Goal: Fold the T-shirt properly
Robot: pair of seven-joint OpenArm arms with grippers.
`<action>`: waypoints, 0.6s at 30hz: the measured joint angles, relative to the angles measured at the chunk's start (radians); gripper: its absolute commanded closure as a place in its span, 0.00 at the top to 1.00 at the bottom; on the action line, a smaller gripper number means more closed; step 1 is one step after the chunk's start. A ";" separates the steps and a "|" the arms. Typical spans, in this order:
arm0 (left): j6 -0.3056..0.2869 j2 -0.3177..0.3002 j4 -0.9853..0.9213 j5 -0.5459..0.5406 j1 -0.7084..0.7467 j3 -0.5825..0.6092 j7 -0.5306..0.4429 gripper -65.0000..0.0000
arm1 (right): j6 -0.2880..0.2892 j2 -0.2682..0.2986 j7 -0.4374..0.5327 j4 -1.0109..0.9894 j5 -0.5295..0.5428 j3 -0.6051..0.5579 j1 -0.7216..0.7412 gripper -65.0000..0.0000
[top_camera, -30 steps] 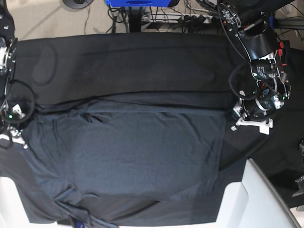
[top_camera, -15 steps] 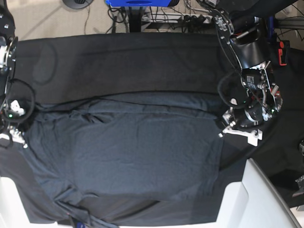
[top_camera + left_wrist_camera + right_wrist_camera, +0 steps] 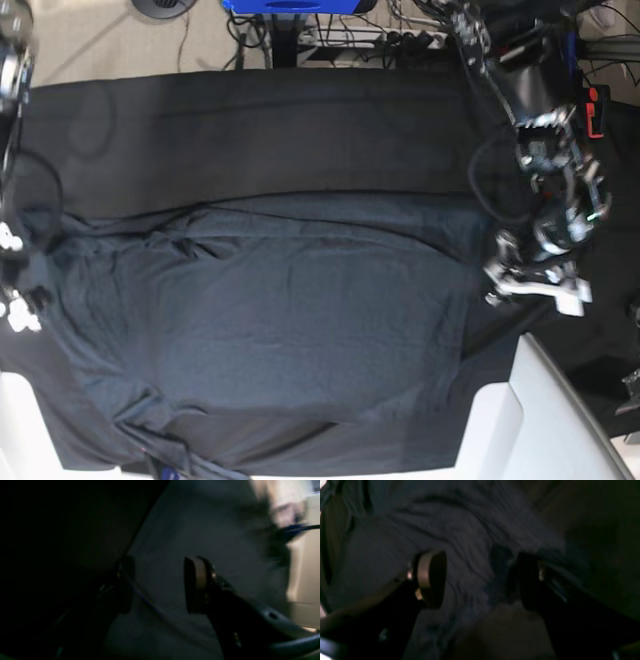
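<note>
A grey T-shirt [image 3: 270,320] lies spread across the middle of a table draped in black cloth [image 3: 250,130], seen from above. Its far edge runs roughly straight across the table, with a broad band of bare cloth beyond it reaching to the table's back edge. The near hem hangs close to the front edge, where a rumpled sleeve bunches at the lower left of the overhead view.

The left gripper [image 3: 535,288] hovers just past the shirt's side edge on the overhead view's right, over black cloth, beside a white panel [image 3: 560,420] at the table's corner. Its wrist camera shows the two fingers [image 3: 195,585] standing apart with grey fabric visible between them and nothing clamped. The picture is blurred, so whether the tips touch the shirt cannot be told.

The right gripper [image 3: 480,578] is at the opposite side edge, mostly cut off by the frame in the overhead view. Its own camera shows the fingers [image 3: 430,577] spread wide over wrinkled grey fabric, holding nothing.

Open cloth lies along the back of the table, and less on the right, where cables [image 3: 340,30] and the arm's base crowd the corner. No label, brand or writing can be read on the shirt or the rig.
</note>
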 measured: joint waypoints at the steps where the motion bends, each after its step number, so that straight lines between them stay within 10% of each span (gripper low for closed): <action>1: -0.003 -0.008 0.040 -0.039 0.023 -0.007 0.001 0.46 | -0.002 -0.004 -0.023 0.069 0.003 0.000 -0.041 0.59; 6: 0.004 -0.053 0.183 -0.157 0.180 -0.076 -0.017 0.23 | 0.002 -0.074 -0.076 0.195 0.120 -0.004 -0.169 0.00; 8: 0.003 -0.053 0.212 -0.146 0.255 -0.080 -0.014 0.00 | 0.002 -0.108 -0.124 0.189 0.138 -0.009 -0.196 0.04; 18: 0.003 -0.051 0.235 -0.116 0.454 -0.168 -0.012 0.00 | 0.001 -0.229 -0.173 0.153 0.133 -0.011 -0.201 0.00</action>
